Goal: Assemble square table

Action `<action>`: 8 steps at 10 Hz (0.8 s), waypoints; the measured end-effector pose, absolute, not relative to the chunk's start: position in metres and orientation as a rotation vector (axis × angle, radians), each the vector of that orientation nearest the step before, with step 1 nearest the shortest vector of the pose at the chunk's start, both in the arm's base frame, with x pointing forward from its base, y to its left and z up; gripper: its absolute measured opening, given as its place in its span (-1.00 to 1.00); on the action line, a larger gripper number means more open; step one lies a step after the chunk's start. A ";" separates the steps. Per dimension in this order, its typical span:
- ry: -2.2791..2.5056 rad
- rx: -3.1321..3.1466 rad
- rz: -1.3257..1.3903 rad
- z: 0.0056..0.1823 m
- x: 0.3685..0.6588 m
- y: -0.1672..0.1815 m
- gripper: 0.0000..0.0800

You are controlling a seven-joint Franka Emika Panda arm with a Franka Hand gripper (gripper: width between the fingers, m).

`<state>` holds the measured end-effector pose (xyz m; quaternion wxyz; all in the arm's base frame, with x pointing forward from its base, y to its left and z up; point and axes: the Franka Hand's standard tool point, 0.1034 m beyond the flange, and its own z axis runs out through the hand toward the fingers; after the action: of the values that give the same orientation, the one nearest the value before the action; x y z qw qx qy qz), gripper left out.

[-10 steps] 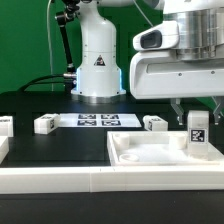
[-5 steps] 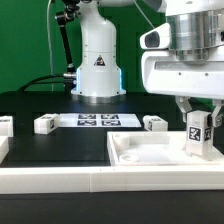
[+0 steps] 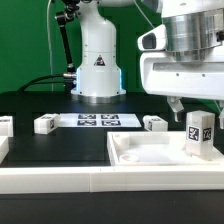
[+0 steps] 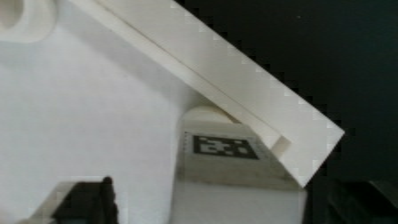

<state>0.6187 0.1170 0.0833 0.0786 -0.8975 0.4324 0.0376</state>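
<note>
Exterior view: the gripper (image 3: 198,104) hangs just above a leg (image 3: 199,135), jaws apart and holding nothing. The leg stands upright on the tabletop (image 3: 150,152), toward the exterior view's right. Wrist view: the leg sits against the tabletop's raised rim, near a corner.

claw (image 3: 197,107) just above upright leg (image 3: 200,135); upright leg on tabletop (image 3: 140,152), in its corner; loose leg (image 3: 153,123) behind tabletop, exterior view's left of claw; marker board (image 3: 95,120) farther left.

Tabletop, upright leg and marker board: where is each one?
tabletop (image 3: 148,152), exterior view, bare inner face
upright leg (image 3: 199,136), exterior view, middle of front face
marker board (image 3: 97,121), exterior view, middle of its tags
</note>
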 end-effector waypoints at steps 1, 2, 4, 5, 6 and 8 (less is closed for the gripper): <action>1.169 -2.774 0.148 0.086 0.617 0.118 0.59; 1.002 -2.834 0.127 0.086 0.621 0.119 0.59; 0.795 -2.894 0.114 0.085 0.620 0.118 0.62; 0.666 -2.924 0.105 0.085 0.620 0.118 0.62; 0.494 -2.973 0.089 0.086 0.620 0.118 0.62; 0.184 -3.035 0.065 0.086 0.619 0.121 0.62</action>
<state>0.6193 0.1214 0.0856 0.0499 -0.9967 0.0605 0.0212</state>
